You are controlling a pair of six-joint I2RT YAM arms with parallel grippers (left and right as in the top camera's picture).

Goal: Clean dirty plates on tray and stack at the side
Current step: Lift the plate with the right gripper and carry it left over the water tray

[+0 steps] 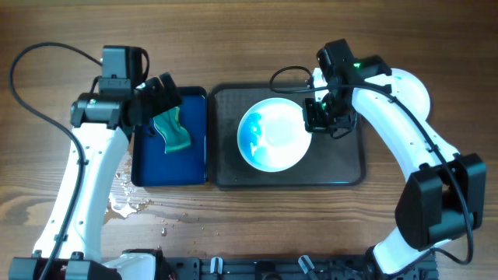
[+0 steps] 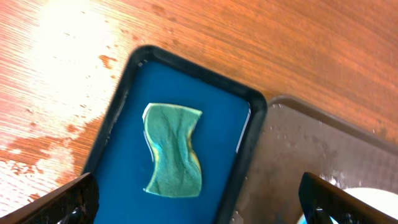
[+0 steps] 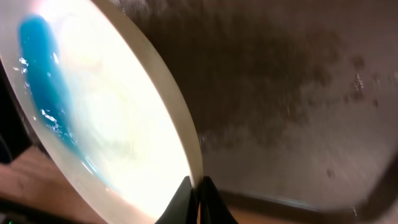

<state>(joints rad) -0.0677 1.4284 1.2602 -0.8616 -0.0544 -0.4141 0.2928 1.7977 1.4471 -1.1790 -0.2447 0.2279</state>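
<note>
wooden table (image 1: 233, 225), wet with a spill (image 1: 128, 204) near the front left. beyond it, the deep-blue tray (image 1: 194, 167) holds a green sponge (image 1: 173, 132), with the left gripper (image 1: 159, 105) spread wide above it, holding nothing. just beside it, the grey tray (image 1: 342, 167) carries one white plate (image 1: 272, 136), smeared blue left of centre. only the right wrist view shows the right gripper (image 3: 193, 199) pinched shut on the plate's rim.
</note>
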